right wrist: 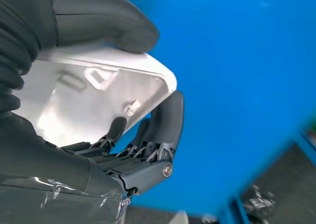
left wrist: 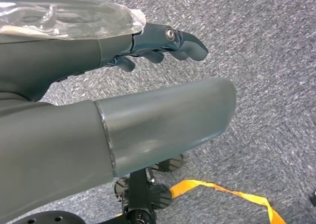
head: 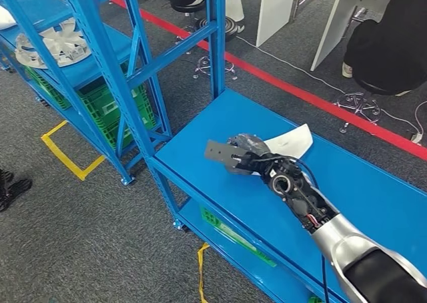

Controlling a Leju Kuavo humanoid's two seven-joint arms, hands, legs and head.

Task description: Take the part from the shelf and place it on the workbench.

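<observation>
right hand grips white part — over blue workbench, no legible writing

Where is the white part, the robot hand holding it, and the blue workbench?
white part (head: 294,141), head view, on its flat white face.
right robot hand (head: 247,155), head view, on the hand's dark middle.
workbench (head: 241,119), head view, on bare blue top.

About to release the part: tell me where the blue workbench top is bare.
Bare blue lies all round the right hand and its white part: toward the upright post and along the near edge of the workbench. Nothing crowds it.
</observation>
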